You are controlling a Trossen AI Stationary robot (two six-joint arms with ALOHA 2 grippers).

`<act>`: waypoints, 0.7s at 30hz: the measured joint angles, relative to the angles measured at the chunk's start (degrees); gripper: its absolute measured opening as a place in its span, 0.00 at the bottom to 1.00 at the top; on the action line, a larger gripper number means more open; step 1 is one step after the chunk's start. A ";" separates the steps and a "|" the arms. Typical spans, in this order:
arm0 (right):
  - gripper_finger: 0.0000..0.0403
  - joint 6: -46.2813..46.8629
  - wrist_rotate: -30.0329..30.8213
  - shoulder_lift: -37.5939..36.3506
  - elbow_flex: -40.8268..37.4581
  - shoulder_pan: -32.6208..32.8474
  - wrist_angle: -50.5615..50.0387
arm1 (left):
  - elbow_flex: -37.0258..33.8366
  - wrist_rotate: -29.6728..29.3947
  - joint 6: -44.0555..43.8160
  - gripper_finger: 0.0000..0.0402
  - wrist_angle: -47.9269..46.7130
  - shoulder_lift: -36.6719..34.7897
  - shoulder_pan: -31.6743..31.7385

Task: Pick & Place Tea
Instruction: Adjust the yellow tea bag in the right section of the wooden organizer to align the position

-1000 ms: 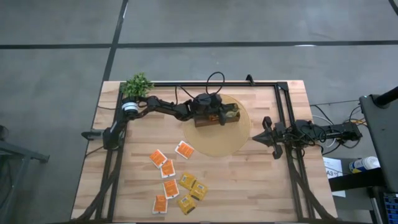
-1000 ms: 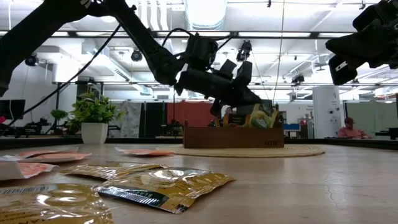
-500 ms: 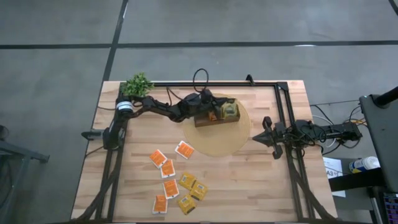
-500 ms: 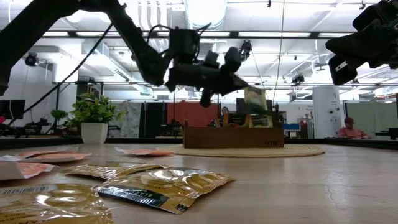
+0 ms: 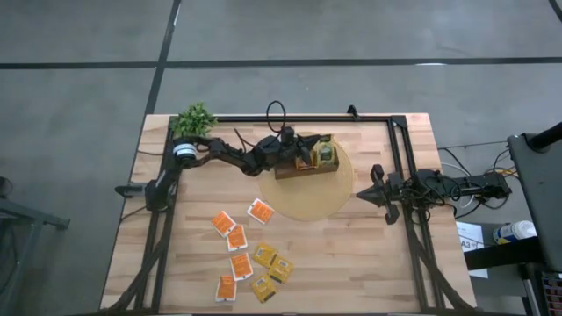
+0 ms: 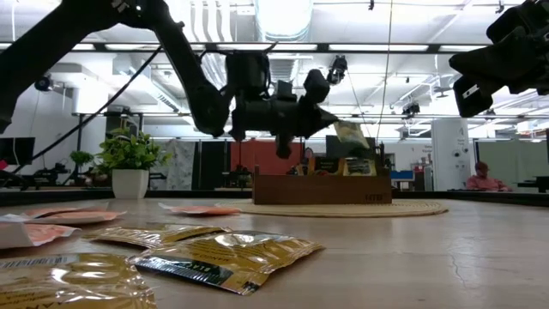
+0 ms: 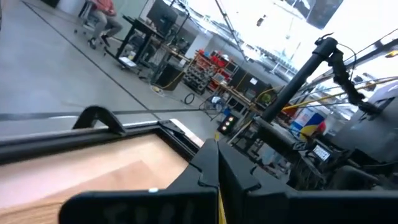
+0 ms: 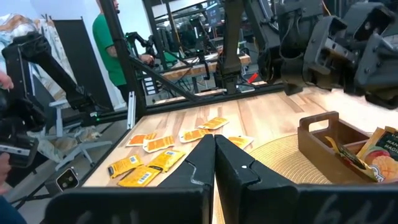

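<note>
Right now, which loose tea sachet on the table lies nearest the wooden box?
The orange-and-white sachet at the round mat's edge, below the wooden box; the others lie farther down the table.

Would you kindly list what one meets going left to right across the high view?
Plant → left gripper → wooden box → right gripper

My arms: matte black, jointed links. Left arm (image 5: pixel 230 155) has a pale silver collar at its base and a thin black cable looped just behind its gripper (image 5: pixel 301 155). Right arm (image 5: pixel 439 187) all black, wiring bunched along it.
</note>
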 joint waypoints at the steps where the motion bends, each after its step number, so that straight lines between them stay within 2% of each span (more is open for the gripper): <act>1: 0.02 0.00 0.00 0.00 0.00 0.00 0.00 | 0.19 -0.21 -0.22 0.00 0.57 0.56 -0.25; 14: 0.02 0.00 0.00 0.02 0.00 0.02 0.00 | -1.49 -4.83 -0.20 0.00 3.52 3.02 -2.53; 21: 0.02 0.00 -0.02 0.00 0.00 0.01 0.00 | 1.20 -5.10 -1.18 0.00 5.91 6.72 -2.85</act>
